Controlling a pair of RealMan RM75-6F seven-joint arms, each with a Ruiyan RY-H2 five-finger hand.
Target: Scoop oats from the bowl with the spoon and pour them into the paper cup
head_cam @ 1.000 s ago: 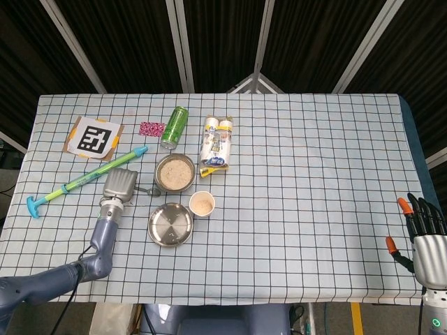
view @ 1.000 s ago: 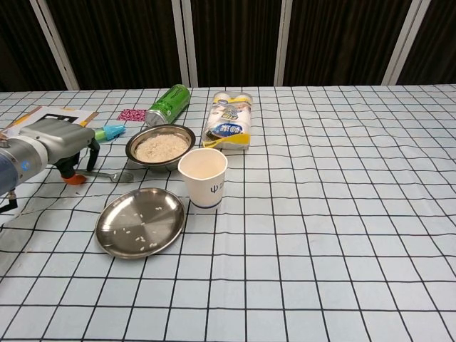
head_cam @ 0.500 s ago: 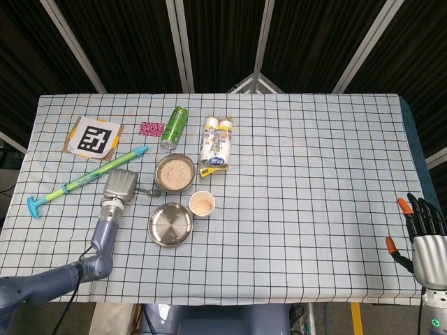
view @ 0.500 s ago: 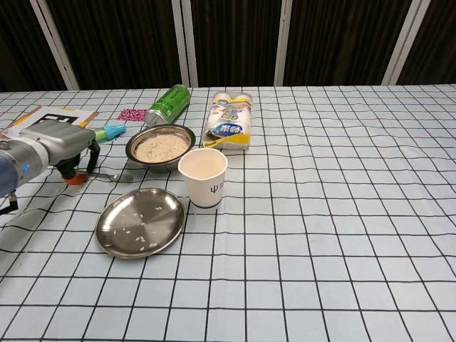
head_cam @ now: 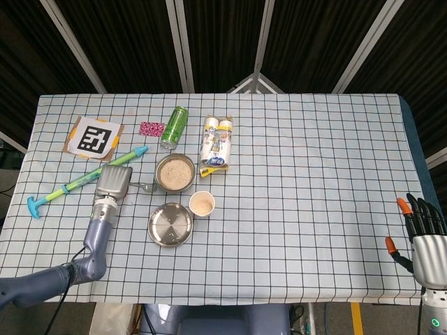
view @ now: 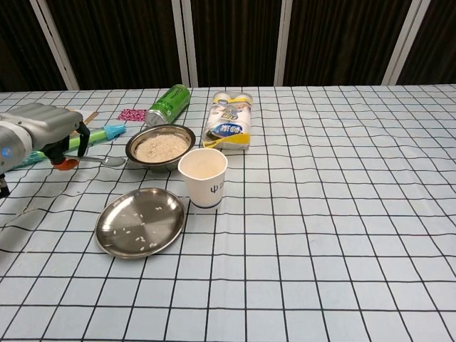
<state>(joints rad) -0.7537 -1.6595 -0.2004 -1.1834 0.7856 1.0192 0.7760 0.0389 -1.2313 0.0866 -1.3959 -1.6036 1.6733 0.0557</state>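
Left hand [head_cam: 113,183] grasps the spoon [view: 107,162], seemingly lifted, left of centre; its long axis runs horizontally, bowl end pointing right toward the oat bowl [head_cam: 175,172]. Right hand [head_cam: 422,236] idle, fingers spread.

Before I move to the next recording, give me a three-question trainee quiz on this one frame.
1. True or false: the cup already has oats in it.
2. Which lies nearest the bowl's far rim? A) plate B) green can C) cup
3. Fill in: the spoon is held to the ___ of the bowl in the chest view, by the left hand.

Key
1. True: the head view shows a tan layer inside.
2. B: the green can lies on its side just behind the bowl; the plate and cup sit in front.
3. Left.
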